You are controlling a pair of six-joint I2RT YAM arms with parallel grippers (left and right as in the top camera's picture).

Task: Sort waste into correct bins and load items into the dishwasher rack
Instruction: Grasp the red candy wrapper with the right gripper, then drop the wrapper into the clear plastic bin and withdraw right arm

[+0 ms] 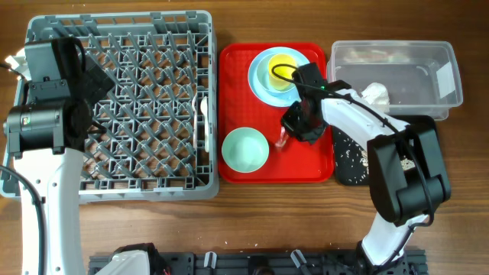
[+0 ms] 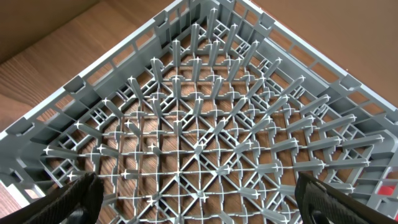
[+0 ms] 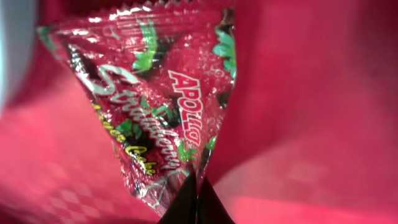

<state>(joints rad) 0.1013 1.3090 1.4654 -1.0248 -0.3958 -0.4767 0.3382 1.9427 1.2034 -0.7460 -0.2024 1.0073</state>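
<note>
My right gripper (image 1: 294, 128) is shut on the crinkled red-and-white wrapper (image 1: 283, 140) just above the flat red tray (image 1: 321, 164). In the right wrist view the fingertips (image 3: 198, 200) pinch the wrapper's (image 3: 155, 106) lower corner. The clear tub (image 1: 428, 57) holds a white tissue (image 1: 376, 93). The black tray (image 1: 350, 169) holds pale rice-like scraps. A yellow cup (image 1: 281, 70) sits on the light blue plate (image 1: 260, 84). The mint bowl (image 1: 244, 149) sits on the red tray. My left gripper (image 1: 76, 92) hangs open and empty (image 2: 199, 202) over the grey rack (image 1: 153, 176) (image 2: 205, 124).
A white plastic utensil (image 1: 204, 114) lies at the rack's right edge. The tub and black tray stand right of the red tray. Bare wooden table shows along the front and far right.
</note>
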